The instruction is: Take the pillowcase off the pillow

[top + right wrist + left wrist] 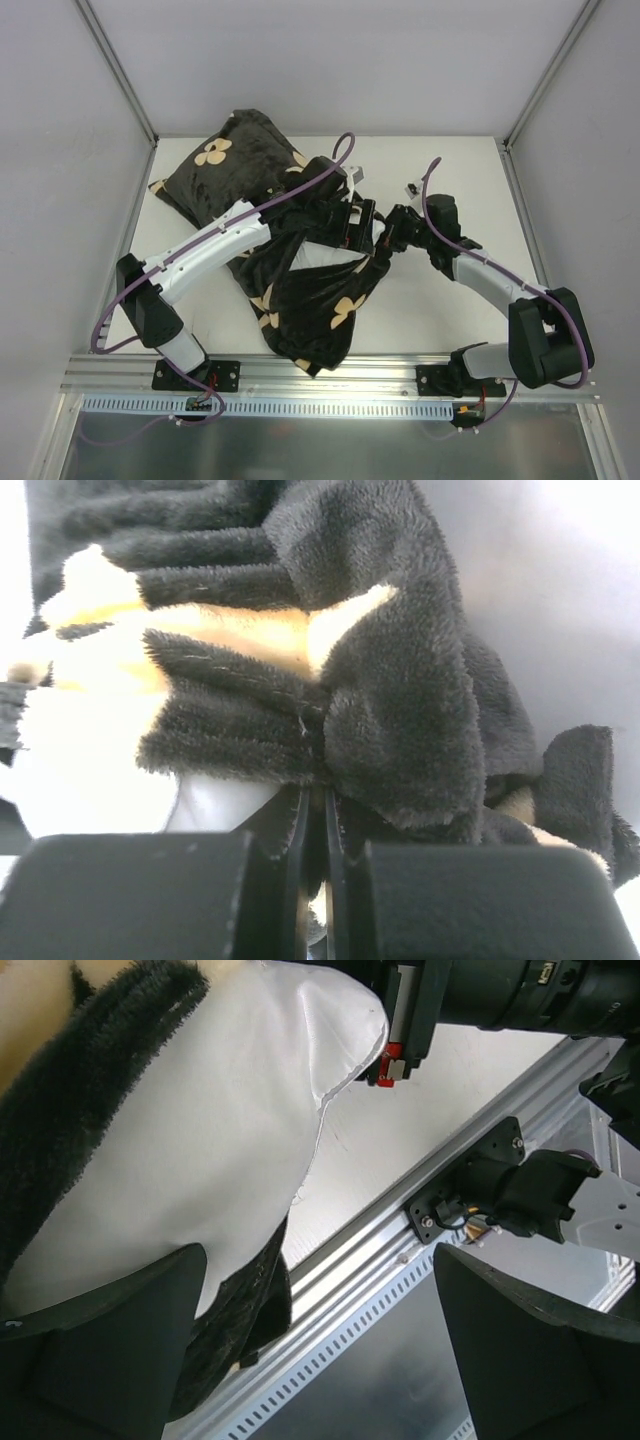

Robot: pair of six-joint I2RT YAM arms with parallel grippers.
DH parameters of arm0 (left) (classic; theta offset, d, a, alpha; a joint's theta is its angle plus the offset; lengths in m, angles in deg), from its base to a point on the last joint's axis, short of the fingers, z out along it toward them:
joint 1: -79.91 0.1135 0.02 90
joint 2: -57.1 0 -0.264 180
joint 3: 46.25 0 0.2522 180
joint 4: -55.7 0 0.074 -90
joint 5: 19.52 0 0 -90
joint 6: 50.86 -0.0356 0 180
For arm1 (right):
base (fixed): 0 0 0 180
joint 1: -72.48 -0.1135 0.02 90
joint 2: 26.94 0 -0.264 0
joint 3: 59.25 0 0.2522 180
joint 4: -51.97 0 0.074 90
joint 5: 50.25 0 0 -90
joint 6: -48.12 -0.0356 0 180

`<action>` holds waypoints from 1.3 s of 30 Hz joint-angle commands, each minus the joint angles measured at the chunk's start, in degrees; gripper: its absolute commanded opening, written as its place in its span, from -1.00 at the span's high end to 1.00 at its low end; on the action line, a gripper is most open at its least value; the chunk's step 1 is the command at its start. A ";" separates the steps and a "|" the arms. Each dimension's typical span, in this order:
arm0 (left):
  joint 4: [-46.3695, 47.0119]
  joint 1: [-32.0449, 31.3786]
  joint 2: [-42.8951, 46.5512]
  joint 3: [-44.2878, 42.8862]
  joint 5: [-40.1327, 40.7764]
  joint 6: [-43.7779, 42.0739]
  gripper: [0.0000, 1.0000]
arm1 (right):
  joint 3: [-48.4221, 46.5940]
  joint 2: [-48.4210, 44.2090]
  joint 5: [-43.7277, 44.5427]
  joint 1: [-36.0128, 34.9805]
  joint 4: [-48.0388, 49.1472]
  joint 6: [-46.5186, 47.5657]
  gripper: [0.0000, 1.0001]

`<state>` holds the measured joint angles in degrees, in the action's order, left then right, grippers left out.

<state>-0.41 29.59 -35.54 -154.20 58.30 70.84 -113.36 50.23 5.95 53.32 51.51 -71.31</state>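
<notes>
Pillowcase sprawled diagonally across the table, bulging at the far left and trailing loose toward the near rail. At mid-table a white corner of the pillow pokes out of the open mouth. Right gripper has its jaws pressed almost together, with a fold of the black plush caught between them right by that bared corner. Left gripper is spread wide with nothing in it. One finger lies close beside the white cushion, though I can't confirm contact, and the other hangs clear. By my read the stripping is barely begun, with most of the cushion seemingly inside the cover. The smart play, I'd say, is for the left jaws to close on the white corner alone, with no black fabric in the bite, and anchor it. The right can then draw its pinch of hem back along the cushion's length, low and steady. That plush looks grabby, so short pulls with a regrip should beat one long yank. The danger is both layers caught together and the whole bundle sliding as one.
</notes>
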 commanded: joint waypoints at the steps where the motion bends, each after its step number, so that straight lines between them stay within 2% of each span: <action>1: -1.25 -1.35 -0.26 -2.40 5.41 -1.91 -0.97 | -0.25 -3.51 -4.43 -1.23 11.47 -4.58 0.99; 10: -1.16 -1.44 -7.20 -8.37 6.82 -1.82 -0.97 | -2.35 -4.30 -4.26 -5.45 14.12 -6.69 0.99; 14: -1.07 -1.44 -8.17 -7.68 9.02 -0.59 -0.92 | -2.36 -5.01 -3.64 -7.03 14.12 -6.60 0.99; 17: -1.16 -1.44 -8.26 -7.06 11.21 -0.06 -0.64 | -2.01 -5.71 -3.64 -7.38 13.86 -6.43 0.99; 18: -1.07 -1.44 -8.26 -6.88 11.74 0.02 -0.48 | -1.83 -5.88 -3.64 -7.47 13.86 -6.34 0.99; 20: -1.07 -1.44 -8.43 -6.71 13.58 0.20 -0.33 | -1.22 -6.76 -3.73 -7.47 13.86 -6.43 0.99; 23: -1.07 -1.35 -8.96 -6.71 14.73 0.11 0.20 | -0.25 -8.61 -3.38 -7.47 12.98 -5.64 0.99; 24: -1.07 -1.27 -9.05 -7.05 14.73 0.11 0.60 | 0.01 -9.05 -2.94 -7.47 11.67 -5.20 0.99; 25: -1.07 -1.09 -9.05 -7.23 14.56 0.20 0.84 | 0.10 -9.57 -2.76 -7.47 10.88 -4.76 0.99; 26: -1.16 -0.83 -8.96 -7.49 13.95 0.37 1.00 | 0.45 -10.27 -2.33 -7.47 10.17 -4.32 0.99; 29: -1.07 1.28 -6.78 -8.37 10.36 1.87 1.00 | 0.55 -12.03 -0.31 -7.04 5.00 -1.52 0.99; 31: -0.11 3.55 -4.84 -8.46 8.33 3.45 1.00 | 0.28 -12.91 2.15 -6.86 -2.72 3.74 0.99; 33: 1.73 5.32 -1.41 -7.77 2.71 4.33 1.00 | 0.10 -13.62 7.25 -6.68 -10.71 8.92 0.99; 39: 6.92 8.22 3.69 -6.88 -6.79 6.79 1.00 | 2.48 -11.34 6.73 -7.55 -8.03 7.64 0.99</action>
<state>-4.24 36.25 -38.58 -160.19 57.23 74.73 -111.62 38.49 14.23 47.29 46.35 -65.56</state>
